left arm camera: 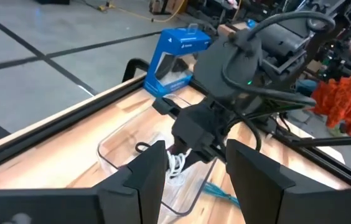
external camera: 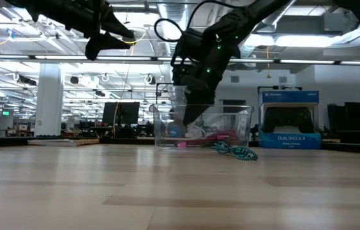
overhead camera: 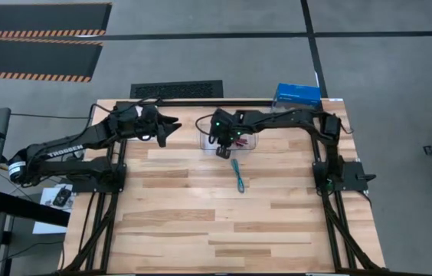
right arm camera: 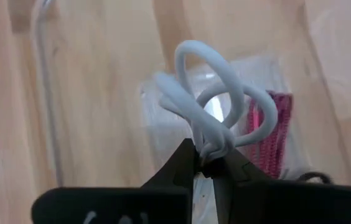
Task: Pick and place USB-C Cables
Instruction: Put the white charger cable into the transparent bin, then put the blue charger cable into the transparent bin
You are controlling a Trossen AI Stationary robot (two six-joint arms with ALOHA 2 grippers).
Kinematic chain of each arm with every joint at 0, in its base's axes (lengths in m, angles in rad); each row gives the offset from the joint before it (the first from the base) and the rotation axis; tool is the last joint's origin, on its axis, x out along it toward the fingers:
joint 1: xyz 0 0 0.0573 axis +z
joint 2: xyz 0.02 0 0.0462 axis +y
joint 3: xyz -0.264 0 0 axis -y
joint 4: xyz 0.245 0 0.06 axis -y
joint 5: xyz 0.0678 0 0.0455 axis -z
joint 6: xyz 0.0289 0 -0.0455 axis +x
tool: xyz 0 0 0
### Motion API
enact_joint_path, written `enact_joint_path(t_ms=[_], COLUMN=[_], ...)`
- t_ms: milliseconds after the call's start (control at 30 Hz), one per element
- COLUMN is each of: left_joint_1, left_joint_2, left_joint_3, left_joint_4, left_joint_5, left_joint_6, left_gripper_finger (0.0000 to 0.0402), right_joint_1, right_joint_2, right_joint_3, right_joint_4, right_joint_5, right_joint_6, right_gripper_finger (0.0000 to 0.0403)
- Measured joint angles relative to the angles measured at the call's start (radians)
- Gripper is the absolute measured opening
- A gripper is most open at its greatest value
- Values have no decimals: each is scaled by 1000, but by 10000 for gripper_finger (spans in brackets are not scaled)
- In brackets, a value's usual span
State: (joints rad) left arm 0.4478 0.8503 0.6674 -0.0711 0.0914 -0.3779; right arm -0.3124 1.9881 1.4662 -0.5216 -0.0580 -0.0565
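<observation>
So my right gripper (right arm camera: 205, 163) is pinching the looped white cable (right arm camera: 210, 106) over the clear plastic bin (overhead camera: 245, 144); the thin teal cable (overhead camera: 237, 175) lies on the wooden counter (overhead camera: 201, 222) just beside it.

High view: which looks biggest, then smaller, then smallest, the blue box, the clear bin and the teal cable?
1. Blue box and clear bin: look about alike, bin partly hidden.
2. Teal cable: smallest.

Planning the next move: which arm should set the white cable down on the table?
Right: its claw is shut on the white cable over the bin. The left claw hangs empty, off beside it.
</observation>
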Motion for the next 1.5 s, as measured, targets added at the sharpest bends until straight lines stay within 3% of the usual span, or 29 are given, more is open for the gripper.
enact_joint_path(t_ms=[500,1133,1500], left_joint_1=[-2,-2,-2], left_joint_2=[0,0,0], left_joint_3=[0,0,0], left_joint_4=[-15,-30,-54], left_joint_5=[-26,-28,-28], left_joint_6=[-6,-6,-6], left_gripper_finger=[155,155,155], right_joint_1=[-17,-17,-26], right_joint_2=[16,29,-109], right_joint_3=[1,8,154], right_joint_4=[-35,-26,-228], right_joint_5=[6,6,36], right_joint_6=[26,22,13], right_gripper_finger=[45,176,180])
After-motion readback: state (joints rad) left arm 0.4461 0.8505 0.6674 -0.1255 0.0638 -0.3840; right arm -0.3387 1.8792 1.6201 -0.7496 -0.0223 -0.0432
